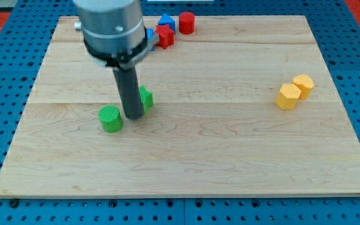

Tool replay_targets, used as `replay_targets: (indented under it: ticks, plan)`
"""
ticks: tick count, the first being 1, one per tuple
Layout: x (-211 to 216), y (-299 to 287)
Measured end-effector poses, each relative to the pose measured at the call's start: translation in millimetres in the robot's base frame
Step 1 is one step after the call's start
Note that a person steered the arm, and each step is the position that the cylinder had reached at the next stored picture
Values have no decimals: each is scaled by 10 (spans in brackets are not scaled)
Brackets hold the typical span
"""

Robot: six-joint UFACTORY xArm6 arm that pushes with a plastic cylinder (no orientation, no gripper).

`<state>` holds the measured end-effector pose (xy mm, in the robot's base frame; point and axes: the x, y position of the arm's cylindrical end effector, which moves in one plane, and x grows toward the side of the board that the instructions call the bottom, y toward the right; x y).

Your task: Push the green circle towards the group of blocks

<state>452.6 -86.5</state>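
The green circle [110,119] lies on the wooden board [230,150] at the view's left, below centre. My tip [134,117] rests on the board just right of it, close beside it. A second green block [146,97], shape unclear, sits right behind the rod, partly hidden. A group of blocks stands at the view's top: a red cylinder [187,22], a red star-like block [165,36] and a blue block [165,20], with another blue piece [149,34] half hidden by the arm.
Two yellow blocks touch each other at the view's right: one [287,96] in front, one [304,84] behind. The arm's grey body [112,28] covers the board's top left. Blue pegboard surrounds the board.
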Motion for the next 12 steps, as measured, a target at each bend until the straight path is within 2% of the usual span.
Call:
replay_targets:
  ticks: [2, 3, 4, 5, 6, 7, 8, 9, 10, 11, 12]
  plan:
    - [-1077, 206]
    - [-1256, 412]
    - [-211, 586]
    - [579, 312]
    - [348, -112]
    - [533, -162]
    - [501, -590]
    - [-202, -359]
    - [-293, -268]
    - [479, -283]
    - [369, -897]
